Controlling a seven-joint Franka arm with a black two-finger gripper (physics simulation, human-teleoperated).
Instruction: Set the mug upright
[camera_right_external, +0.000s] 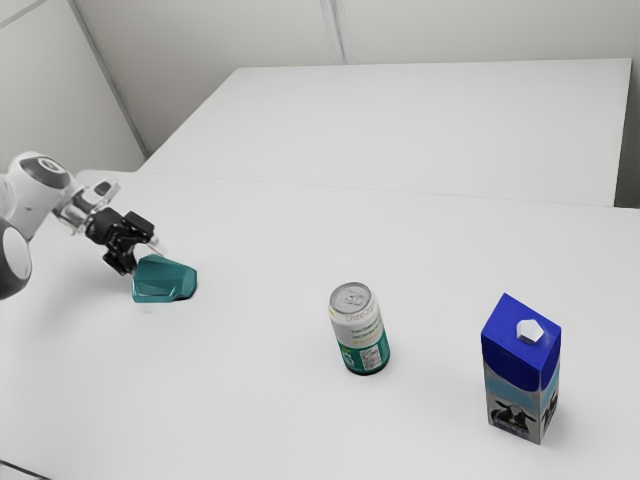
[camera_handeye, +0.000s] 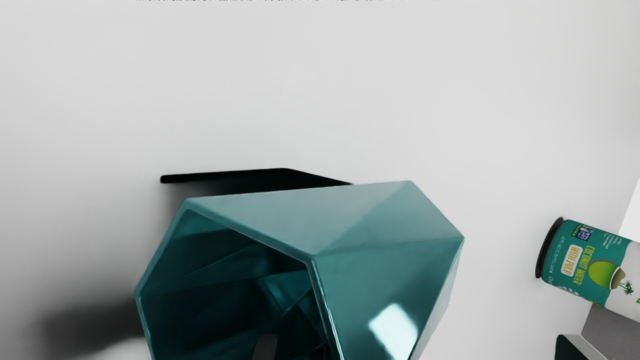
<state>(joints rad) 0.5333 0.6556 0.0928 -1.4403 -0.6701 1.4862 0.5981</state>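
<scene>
The teal faceted mug lies on its side on the table, toward the exterior view's left, its wide mouth toward the arm. Right by that mouth is my gripper, tilted toward the mug. Seen from the wrist, the mug shows its dark hollow inside, and my gripper is open. One fingertip appears in front of the mouth or within it; which of these, I cannot tell. The other fingertip stands off past the mug's outer wall. No handle is visible on the mug.
A coconut water can stands upright near the middle of the white table. Farther to the exterior view's right is a blue-topped carton. The can also appears beyond the mug in the wrist view.
</scene>
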